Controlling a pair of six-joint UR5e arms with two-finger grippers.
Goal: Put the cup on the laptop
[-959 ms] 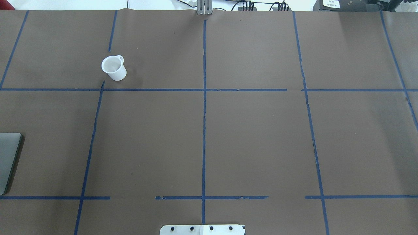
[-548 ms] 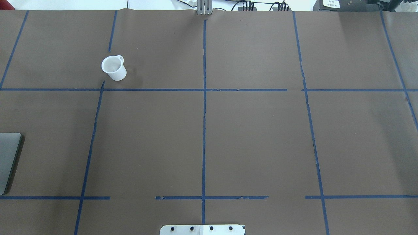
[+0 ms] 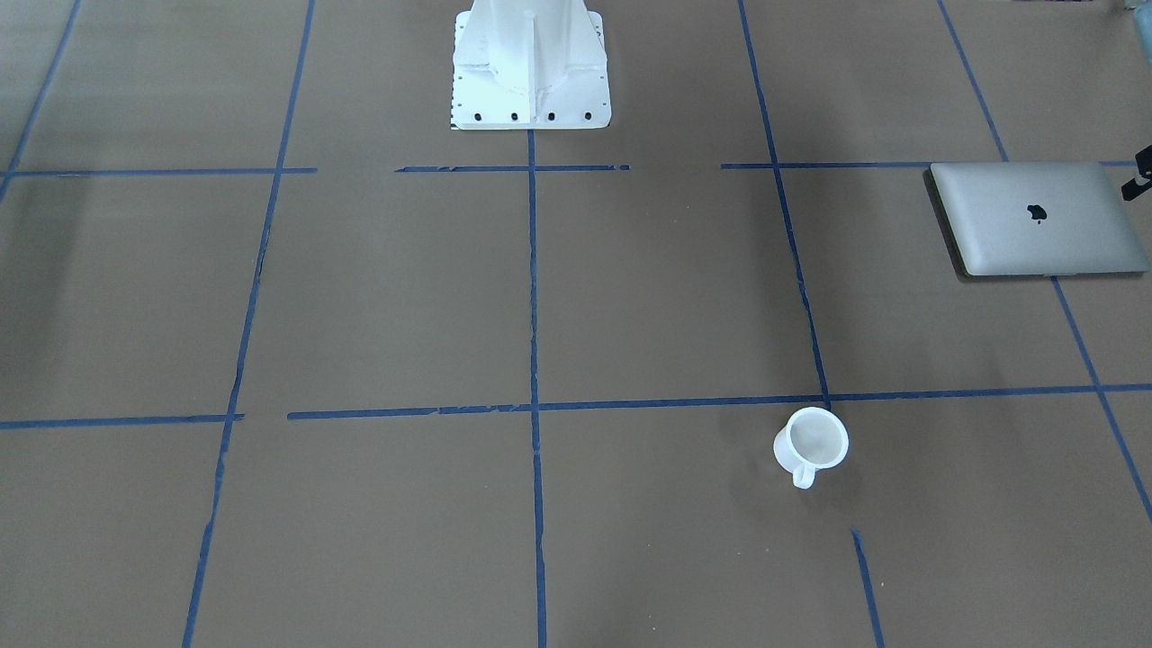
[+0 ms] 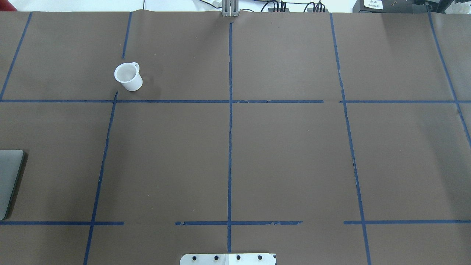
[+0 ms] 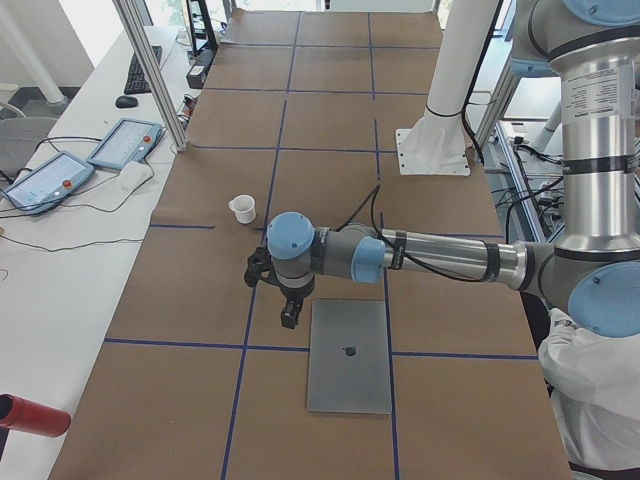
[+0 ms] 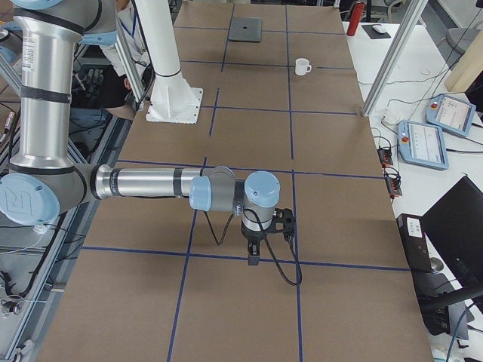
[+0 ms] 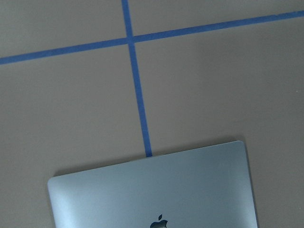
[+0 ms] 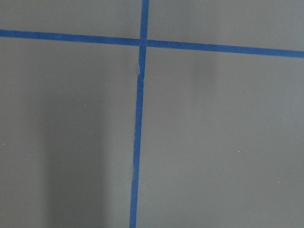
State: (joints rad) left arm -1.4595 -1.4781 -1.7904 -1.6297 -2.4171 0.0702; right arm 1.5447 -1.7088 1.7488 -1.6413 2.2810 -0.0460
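Observation:
The cup [image 4: 128, 76] is a small white mug standing upright on the brown table, far left of centre; it also shows in the front view [image 3: 810, 443]. The laptop [image 3: 1035, 220] lies closed and flat at the table's left end, cut off by the overhead view's edge [image 4: 9, 180]. The left wrist view shows its lid edge [image 7: 152, 190]. My left gripper [image 5: 288, 312] hangs just beyond the laptop's far edge, between laptop and cup, apart from both. My right gripper [image 6: 253, 256] hangs over bare table at the other end. I cannot tell whether either is open or shut.
Blue tape lines grid the brown table cover. The robot's white base plate [image 4: 228, 258] sits at the near middle edge. Teach pendants [image 5: 125, 143] and a red bottle [image 5: 30, 415] lie on the side bench beyond the table's far edge.

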